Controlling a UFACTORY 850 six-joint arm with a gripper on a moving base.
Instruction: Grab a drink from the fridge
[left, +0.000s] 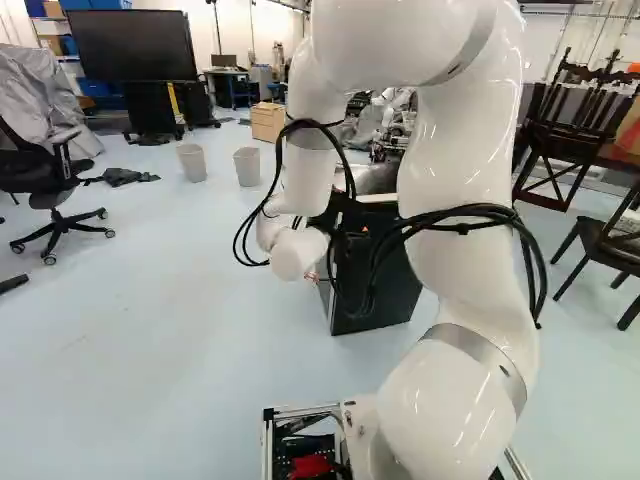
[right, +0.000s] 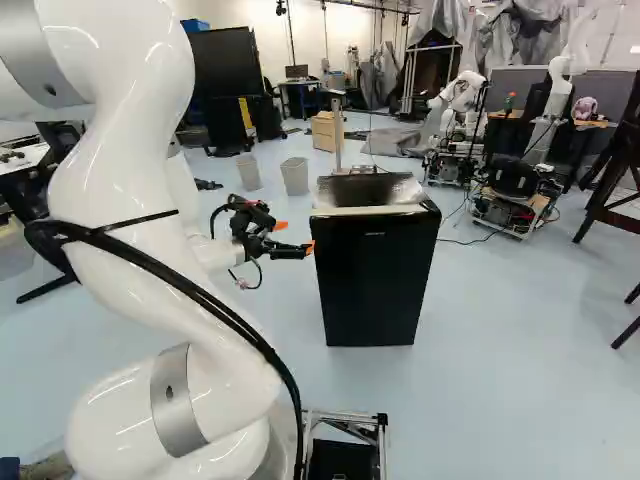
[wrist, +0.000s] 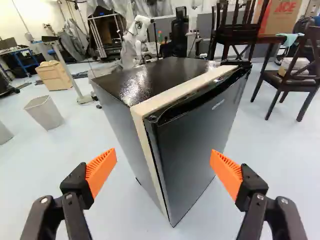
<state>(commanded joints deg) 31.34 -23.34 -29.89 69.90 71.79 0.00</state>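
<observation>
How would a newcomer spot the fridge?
In the right base view, start from the white arm at the left. Just right of its gripper stands the fridge. Unlike the open grey bins beyond, it's a big black box with a shiny top.

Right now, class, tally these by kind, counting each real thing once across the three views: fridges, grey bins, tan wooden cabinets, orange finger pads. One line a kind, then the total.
Fridge: 1
Grey bins: 2
Tan wooden cabinet: 1
Orange finger pads: 2
Total: 6
</observation>
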